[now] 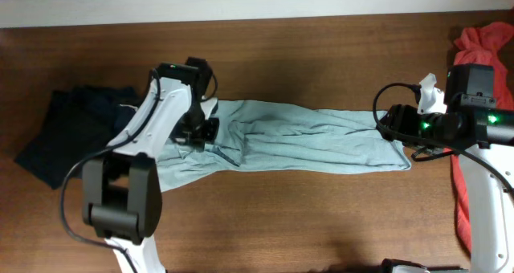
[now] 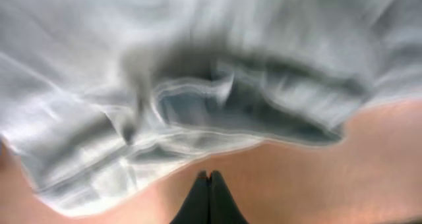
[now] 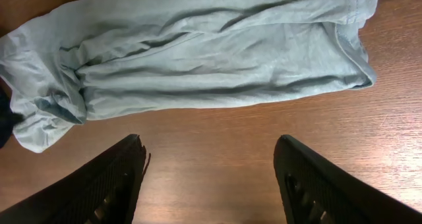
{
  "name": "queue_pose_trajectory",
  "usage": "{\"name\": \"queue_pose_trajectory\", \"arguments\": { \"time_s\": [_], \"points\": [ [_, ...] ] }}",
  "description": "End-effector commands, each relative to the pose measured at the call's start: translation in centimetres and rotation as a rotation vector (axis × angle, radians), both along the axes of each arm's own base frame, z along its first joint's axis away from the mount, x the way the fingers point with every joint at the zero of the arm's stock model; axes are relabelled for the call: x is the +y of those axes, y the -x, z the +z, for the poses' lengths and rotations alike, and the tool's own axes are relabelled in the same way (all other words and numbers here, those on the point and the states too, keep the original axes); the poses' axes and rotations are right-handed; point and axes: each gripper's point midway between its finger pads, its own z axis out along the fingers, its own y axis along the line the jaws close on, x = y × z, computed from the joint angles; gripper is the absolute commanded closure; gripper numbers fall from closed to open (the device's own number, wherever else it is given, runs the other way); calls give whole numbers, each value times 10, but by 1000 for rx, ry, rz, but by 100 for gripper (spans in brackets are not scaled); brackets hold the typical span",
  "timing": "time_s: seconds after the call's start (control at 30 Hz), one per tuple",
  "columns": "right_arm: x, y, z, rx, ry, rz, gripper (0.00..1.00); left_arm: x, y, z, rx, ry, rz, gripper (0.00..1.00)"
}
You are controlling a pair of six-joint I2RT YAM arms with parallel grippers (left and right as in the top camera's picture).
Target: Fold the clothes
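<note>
T-shirt (image 1: 305, 140): thin, soft cloth, matt and creased. Table (image 1: 321, 225): smooth brown wood with fine grain and a slight sheen; navy garment (image 1: 56, 136) and red garment (image 1: 486, 38): matt cloth. Right gripper (image 3: 210, 145): fingers (image 3: 105, 184) matt black, plastic-looking; left arm (image 1: 152, 120): smooth white casing, black parts.

Your left wrist view is badly blurred, so folds of the T-shirt (image 2: 99, 53) smear together; overhead, the left arm (image 1: 157, 116) hides part of it; the red-orange garment (image 1: 482, 40) runs off the right edge; fingers of the right end effector (image 3: 210, 145) are cropped at the bottom edge.
</note>
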Motion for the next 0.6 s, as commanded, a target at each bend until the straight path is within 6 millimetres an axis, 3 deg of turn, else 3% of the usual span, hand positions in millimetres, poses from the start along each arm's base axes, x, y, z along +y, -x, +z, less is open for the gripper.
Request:
{"name": "queue_pose_trajectory", "arguments": {
  "time_s": [0.0, 0.07, 0.3, 0.43, 0.57],
  "points": [
    [1, 1, 2, -10, 13, 8, 35, 4, -24, 19, -141, -16, -12, 88],
    [1, 1, 2, -10, 13, 8, 35, 3, -26, 10, -138, -16, -12, 82],
    [1, 4, 2, 1, 11, 8, 35, 9, -16, -28, -71, -42, 46, 81],
    [1, 4, 2, 1, 11, 8, 35, 18, -16, -37, -56, -55, 95, 67],
    [1, 5, 1, 5, 10, 8, 35, 27, -19, -43, -48, -60, 125, 67]
  ]
}}
